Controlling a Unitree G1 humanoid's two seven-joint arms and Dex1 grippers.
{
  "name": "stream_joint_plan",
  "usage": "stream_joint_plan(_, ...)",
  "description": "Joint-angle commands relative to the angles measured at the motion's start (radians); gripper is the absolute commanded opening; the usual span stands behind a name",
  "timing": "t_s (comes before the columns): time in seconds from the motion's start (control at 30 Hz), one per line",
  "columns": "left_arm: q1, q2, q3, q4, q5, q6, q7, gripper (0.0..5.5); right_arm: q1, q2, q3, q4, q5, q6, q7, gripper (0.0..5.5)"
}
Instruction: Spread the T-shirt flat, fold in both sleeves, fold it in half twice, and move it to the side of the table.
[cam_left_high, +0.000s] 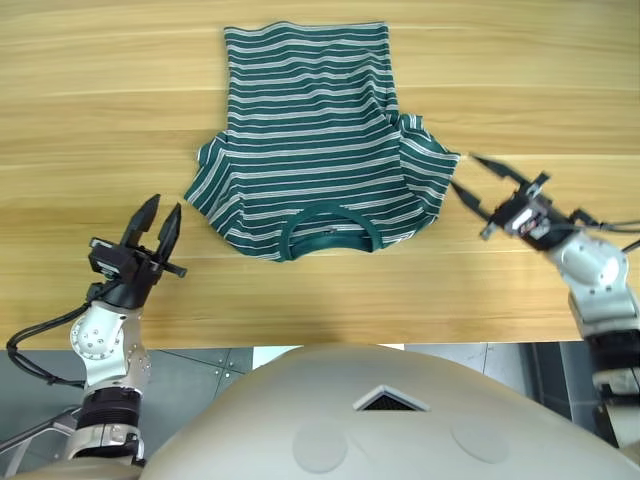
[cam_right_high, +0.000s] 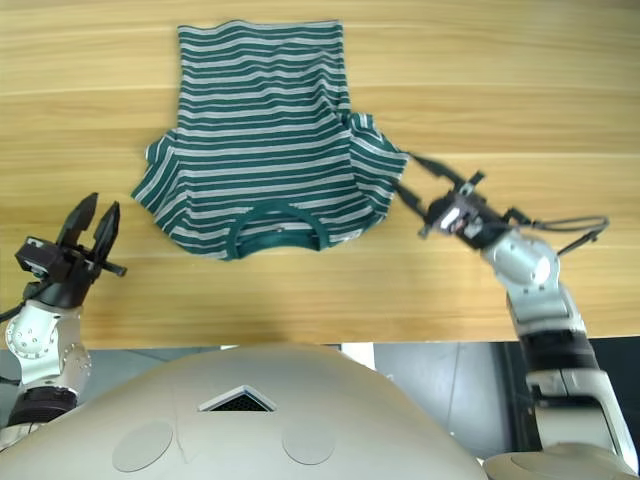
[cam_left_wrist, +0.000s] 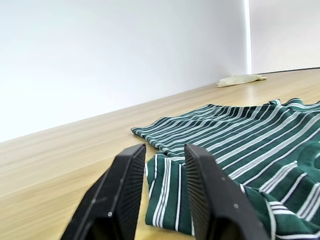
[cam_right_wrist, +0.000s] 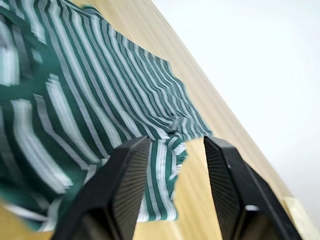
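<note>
Left tool (cam_left_high: 164, 206) open, empty, just off the left sleeve of the shirt (cam_left_high: 310, 130), not touching. Right tool (cam_left_high: 464, 172) open at the right sleeve's edge, cloth showing between its fingers. Shirt lies mid-worktop (cam_left_high: 100, 80), collar toward robot, sleeves bunched.

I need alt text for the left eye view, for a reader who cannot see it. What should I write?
A green, white-striped T-shirt lies on a wooden table, collar toward the robot. The left pincer is open, apart from the shirt's left sleeve; the right pincer is open at the edge of the right sleeve.
</note>
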Motion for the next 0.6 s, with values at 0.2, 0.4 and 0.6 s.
stream_joint_plan(0.2,-0.173,-0.104,0.000,0.065,0.213,0.017,0.059,1.42,-0.329,0.141,0.181,0.494,-0.499,0.082,-0.297,1.98)
stream_joint_plan(0.4,-0.236,-0.107,0.057,0.122,0.371,0.021,0.189,1.42,-0.300,0.139,0.220,0.626,-0.534,0.098,-0.394,1.98)
stream_joint_plan(0.6,-0.251,-0.065,0.090,0.169,0.524,0.028,0.300,1.42,-0.198,0.055,0.157,0.606,-0.484,0.110,-0.447,1.98)
